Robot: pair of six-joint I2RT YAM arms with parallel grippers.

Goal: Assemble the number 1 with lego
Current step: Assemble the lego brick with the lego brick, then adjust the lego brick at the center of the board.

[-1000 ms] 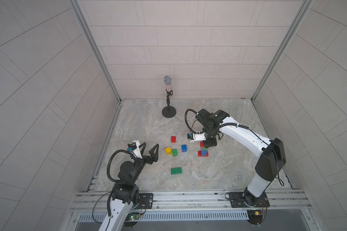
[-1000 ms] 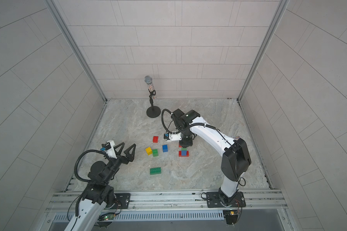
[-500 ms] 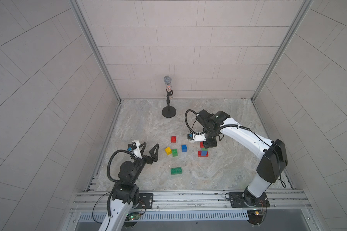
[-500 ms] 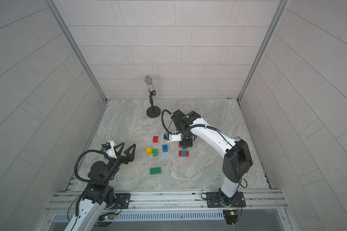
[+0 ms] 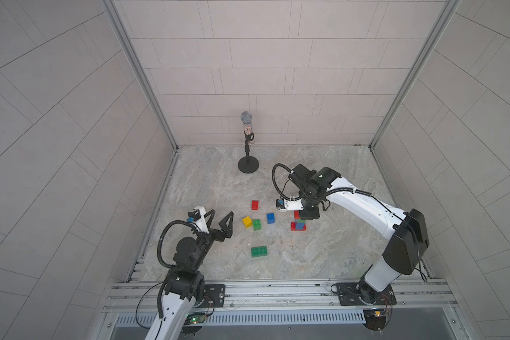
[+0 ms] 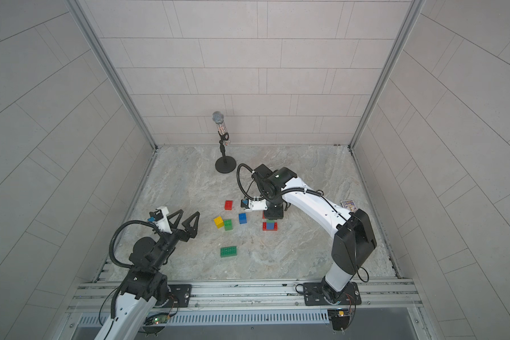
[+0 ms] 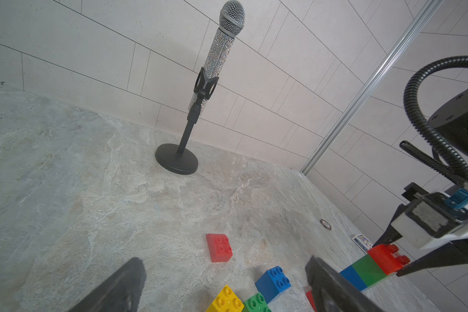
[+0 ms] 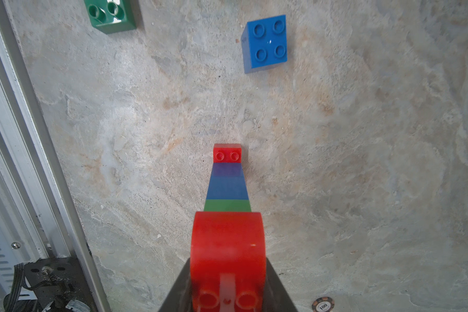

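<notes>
Lego tower point(image 5: 299, 226) stands right of the middle of the tabletop point(image 5: 336, 259): a red base brick point(image 8: 227, 156), a blue section point(image 8: 226, 186) above it, then a green layer point(image 8: 227, 205). The right tool point(image 8: 227, 286) points straight down over the tower and is clamped on the top red brick point(image 8: 227, 243), which rests on the green layer. Five more pieces lie loose to the left of the tower, studs up. The loose red brick point(image 5: 255, 205) is farthest back and the blue brick point(image 5: 271, 218) is nearest the tower. The yellow brick point(image 5: 247, 221) is just beside the small green brick point(image 5: 257, 224), and the long green brick point(image 5: 258, 251) lies alone toward the front. The left tool point(image 5: 222, 216) hovers left of the yellow brick, jaws apart with nothing between them. A microphone point(image 5: 247, 129) on its stand is near the back wall.
</notes>
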